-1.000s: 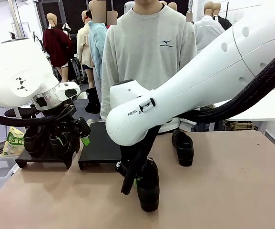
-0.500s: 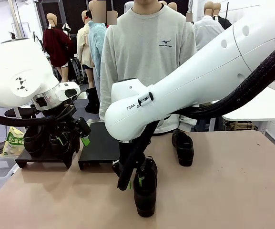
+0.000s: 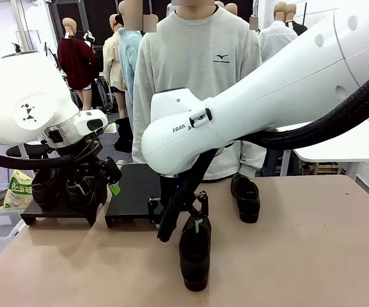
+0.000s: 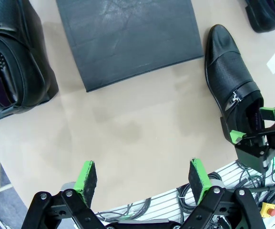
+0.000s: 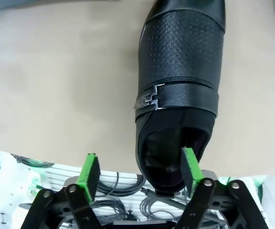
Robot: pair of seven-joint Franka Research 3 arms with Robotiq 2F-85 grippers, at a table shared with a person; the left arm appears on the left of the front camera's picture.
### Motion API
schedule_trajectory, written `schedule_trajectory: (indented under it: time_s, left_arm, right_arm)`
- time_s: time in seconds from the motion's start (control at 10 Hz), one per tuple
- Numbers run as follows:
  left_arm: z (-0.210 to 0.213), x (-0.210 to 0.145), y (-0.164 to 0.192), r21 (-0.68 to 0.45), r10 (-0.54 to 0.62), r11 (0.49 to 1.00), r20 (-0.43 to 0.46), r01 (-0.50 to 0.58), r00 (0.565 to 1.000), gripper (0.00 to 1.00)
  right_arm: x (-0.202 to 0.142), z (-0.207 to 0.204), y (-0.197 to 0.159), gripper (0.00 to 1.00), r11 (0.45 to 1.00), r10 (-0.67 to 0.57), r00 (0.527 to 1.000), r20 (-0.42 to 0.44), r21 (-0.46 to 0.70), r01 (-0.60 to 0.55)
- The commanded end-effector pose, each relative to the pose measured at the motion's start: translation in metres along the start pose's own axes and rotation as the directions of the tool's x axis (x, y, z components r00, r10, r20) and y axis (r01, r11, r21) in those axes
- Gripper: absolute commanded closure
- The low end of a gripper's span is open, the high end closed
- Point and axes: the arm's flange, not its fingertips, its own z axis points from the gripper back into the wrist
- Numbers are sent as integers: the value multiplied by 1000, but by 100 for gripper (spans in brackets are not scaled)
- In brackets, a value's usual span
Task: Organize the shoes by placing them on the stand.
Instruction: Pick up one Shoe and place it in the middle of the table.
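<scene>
Lifted since a second ago, the right tool [image 5: 139,164] now stands with its jaws apart just above a black buckled shoe [image 3: 195,256], which lies flat on the worktop [image 3: 312,256]. In the right wrist view the shoe's toe points to 12 o'clock and its heel sits at 6 o'clock between the pads. One green pad [image 5: 188,162] overlaps the heel opening, and whether it touches cannot be told. The left tool [image 4: 142,172], jaws wide apart, hangs over bare worktop. Four shoes can be counted clearly: this one, a second shoe [image 3: 245,197] at its 2 o'clock, and two more on the left stand [image 3: 56,211]. Any others there are masked by the left arm. A flat black slab [image 3: 133,188] lies at 11 o'clock.
</scene>
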Motion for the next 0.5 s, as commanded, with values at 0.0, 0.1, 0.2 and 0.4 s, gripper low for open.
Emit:
schedule_trajectory:
  time_s: [0.0,0.1,0.2,0.4]
  left_arm:
    - [1,0,1,-3,4,1000,1,-4,1000,0]
    - [1,0,1,-3,4,1000,1,-4,1000,0]
    - [1,0,1,-3,4,1000,1,-4,1000,0]
    - [1,0,1,-3,4,1000,1,-4,1000,0]
  right_arm:
    - [-2,-2,-3,0,1000,2,1000,-17,9,-1]
    - [-1,-3,-2,0,1000,4,1000,-31,9,-3]
    - [4,-6,1,0,1000,8,998,-59,-3,-8]
    - [0,0,0,0,1000,-1,1000,-2,-1,1]
